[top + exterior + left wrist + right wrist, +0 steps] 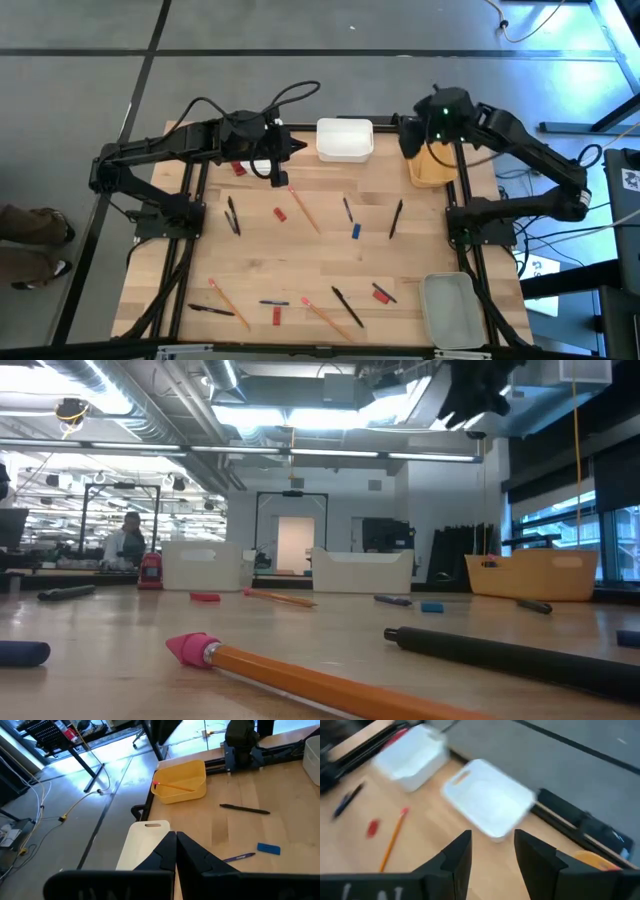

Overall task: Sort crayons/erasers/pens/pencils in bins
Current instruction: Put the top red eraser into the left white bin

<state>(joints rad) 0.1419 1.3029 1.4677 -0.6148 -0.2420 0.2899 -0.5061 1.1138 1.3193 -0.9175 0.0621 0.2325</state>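
My left gripper (276, 168) hangs shut and empty above the narrow white bin (260, 165); its wrist view shows the shut fingertips (175, 845) over that bin (142, 847). My right gripper (410, 140) is open and empty (492, 850), between the wider white bin (345, 140) and the yellow-orange bin (432, 168). One pencil (175, 785) lies inside the yellow-orange bin (180, 782). The translucent grey bin (450, 308) sits at the near right corner. Pencils (303, 210) and pens (396, 218) lie flat, scattered on the table.
Red pieces (281, 213) and a blue piece (355, 231) lie among the pens and pencils. More pens (345, 305) and pencils (228, 305) lie along the near edge. In the low view a pencil's pink end (190, 648) and a black pen (500, 655) lie closest. A person (128, 540) is far behind.
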